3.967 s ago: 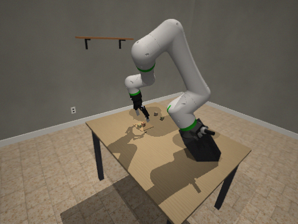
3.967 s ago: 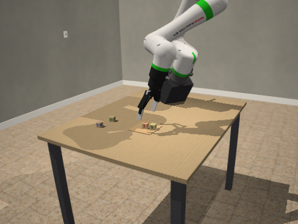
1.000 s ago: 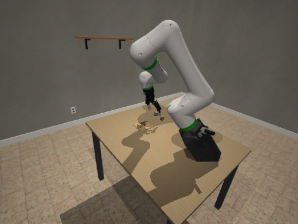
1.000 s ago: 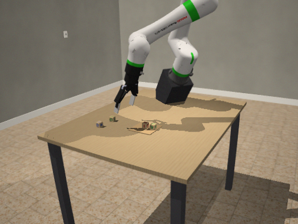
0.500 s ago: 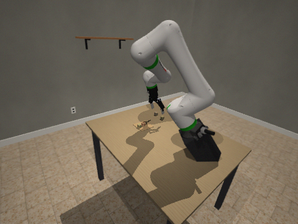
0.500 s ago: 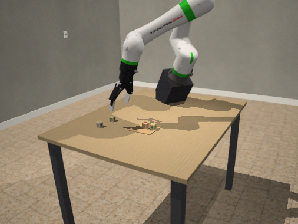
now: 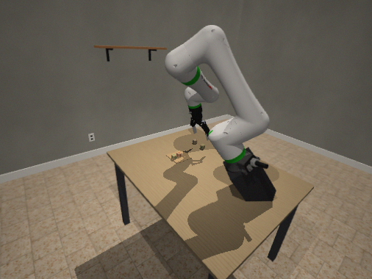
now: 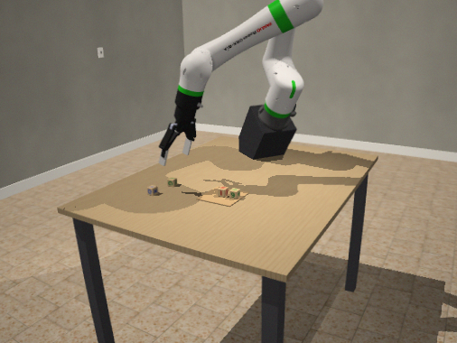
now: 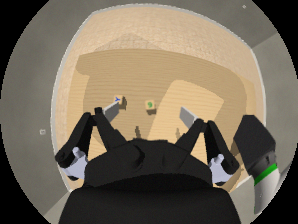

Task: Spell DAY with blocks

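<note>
Jaws wide and empty, the gripper (image 7: 201,133) (image 8: 174,155) (image 9: 149,109) hung above and off the mat (image 7: 178,161) (image 8: 217,200). Reaching the Y (image 7: 195,142) (image 8: 153,190) (image 9: 118,100), apart from the mat, seemed the step in hand; next called for centring over it, then lowering.
</note>
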